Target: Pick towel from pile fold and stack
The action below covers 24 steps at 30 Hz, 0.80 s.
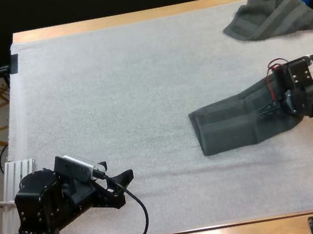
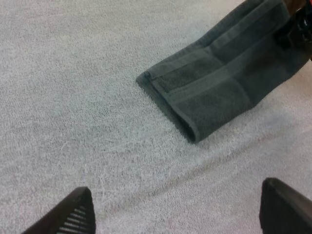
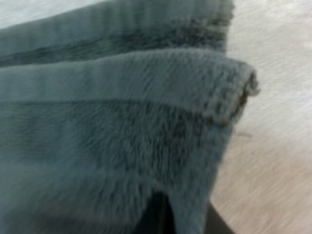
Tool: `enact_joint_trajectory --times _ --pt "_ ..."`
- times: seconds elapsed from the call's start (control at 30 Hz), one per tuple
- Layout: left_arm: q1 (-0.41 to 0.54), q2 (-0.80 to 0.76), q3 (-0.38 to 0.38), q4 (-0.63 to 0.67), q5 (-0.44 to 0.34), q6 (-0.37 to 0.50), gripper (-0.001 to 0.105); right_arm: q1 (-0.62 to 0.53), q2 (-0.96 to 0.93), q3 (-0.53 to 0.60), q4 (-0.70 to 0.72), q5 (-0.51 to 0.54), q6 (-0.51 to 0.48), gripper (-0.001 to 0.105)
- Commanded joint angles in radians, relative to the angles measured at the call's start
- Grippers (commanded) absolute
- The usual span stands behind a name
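Observation:
A dark grey-green towel lies folded lengthwise on the white mat at the right, its left end flat and its right end lifted. My right gripper is shut on that lifted end; in the right wrist view the towel's pile drapes over the dark fingers. A second towel sits crumpled at the far right corner. My left gripper hovers open at the near left, well away from both. In the left wrist view its fingers stand wide apart, with the folded towel ahead.
The mat covers nearly the whole wooden table. Between the left gripper and the folded towel lies a broad stretch of bare mat. The crumpled towel overhangs the mat's far right corner.

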Motion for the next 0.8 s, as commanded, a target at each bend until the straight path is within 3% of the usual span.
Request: enact_joint_trajectory --times 0.0,0.17,0.27,0.57,0.77 --pt "-0.001 0.001 -0.004 -0.005 -0.004 -0.004 0.067 0.016 -0.006 -0.011 0.018 -0.043 0.016 0.001" --pt "-0.001 0.001 -0.004 -0.005 -0.004 -0.004 0.067 0.109 0.018 -0.030 0.006 -0.299 0.211 0.001" --pt "-0.001 0.001 -0.004 -0.005 -0.004 -0.004 0.067 0.165 0.058 -0.042 -0.030 -0.394 0.309 0.001" --pt "-0.001 0.001 -0.004 0.002 -0.002 -0.004 0.067 0.242 0.189 -0.111 -0.127 -0.469 0.464 0.001" --pt "-0.001 0.001 -0.004 0.002 -0.002 -0.004 0.067 0.242 0.215 -0.130 -0.120 -0.527 0.467 0.003"
